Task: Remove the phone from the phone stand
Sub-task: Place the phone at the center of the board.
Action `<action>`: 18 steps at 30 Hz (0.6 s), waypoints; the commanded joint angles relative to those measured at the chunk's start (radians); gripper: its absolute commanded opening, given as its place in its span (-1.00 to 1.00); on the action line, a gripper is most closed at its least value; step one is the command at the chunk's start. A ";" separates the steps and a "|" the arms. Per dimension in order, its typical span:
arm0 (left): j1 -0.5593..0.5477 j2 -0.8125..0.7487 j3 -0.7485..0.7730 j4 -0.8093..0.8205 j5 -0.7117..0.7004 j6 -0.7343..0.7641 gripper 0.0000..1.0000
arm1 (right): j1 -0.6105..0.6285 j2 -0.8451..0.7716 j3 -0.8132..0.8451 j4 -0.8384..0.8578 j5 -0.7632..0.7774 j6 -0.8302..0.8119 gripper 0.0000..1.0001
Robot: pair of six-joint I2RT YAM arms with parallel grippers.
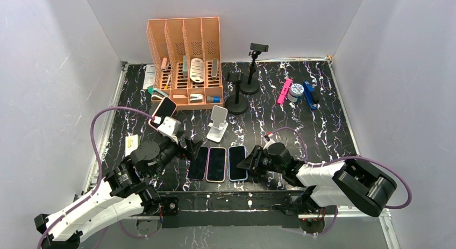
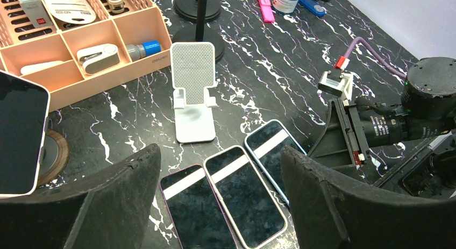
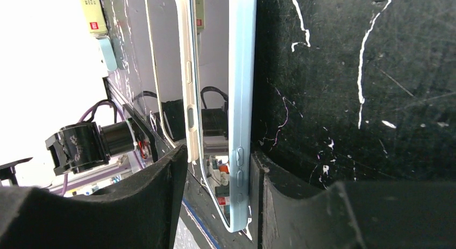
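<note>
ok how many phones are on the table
4. Three lie flat side by side near the front edge: the left phone, middle phone, right phone. The fourth phone stands propped at the left, before the orange organizer. Others may be hidden inside it.

1. The top camera hangs above and behind my bases, angled down toward the back wall. It is far enough off to take in the whole table [image 1: 322,125], my left arm [image 1: 91,203] and my right arm [image 1: 333,179].
2. My left wrist camera sits well above the table, looking forward between my left fingers [image 2: 107,206] across the tabletop. With the top view it shares the phone stand [image 2: 192,93], the orange organiser [image 2: 80,50], the row of three phones [image 2: 231,198] and my right arm.
3. My right wrist camera is rolled sideways, very close to the tabletop. It sights between my right fingers [image 3: 134,206] along the edge of the blue-cased phone [image 3: 241,98], the right-hand one of that row.
</note>
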 commanded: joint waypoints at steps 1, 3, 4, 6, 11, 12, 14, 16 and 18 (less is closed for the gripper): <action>0.001 -0.002 -0.002 -0.006 -0.016 0.003 0.57 | -0.002 -0.029 -0.004 -0.065 0.010 -0.034 0.05; 0.002 -0.001 -0.002 -0.007 -0.016 0.003 0.57 | -0.001 -0.043 -0.013 -0.074 0.010 -0.034 0.05; 0.002 -0.001 -0.001 -0.007 -0.016 0.003 0.57 | -0.001 -0.050 -0.018 -0.078 0.012 -0.034 0.05; 0.001 -0.001 -0.002 -0.007 -0.016 0.003 0.57 | 0.000 -0.064 -0.028 -0.086 0.014 -0.034 0.05; 0.002 0.000 -0.002 -0.008 -0.016 0.002 0.57 | -0.001 -0.119 -0.047 -0.140 0.032 -0.044 0.05; 0.002 0.000 -0.002 -0.007 -0.016 0.002 0.57 | -0.001 -0.134 -0.047 -0.161 0.039 -0.047 0.05; 0.002 0.002 -0.002 -0.009 -0.016 0.002 0.57 | -0.001 -0.170 -0.046 -0.200 0.057 -0.062 0.06; 0.002 0.002 -0.002 -0.007 -0.015 0.002 0.57 | 0.000 -0.209 -0.043 -0.241 0.073 -0.072 0.06; 0.002 0.003 -0.002 -0.008 -0.013 0.002 0.57 | 0.000 -0.248 -0.038 -0.280 0.098 -0.085 0.06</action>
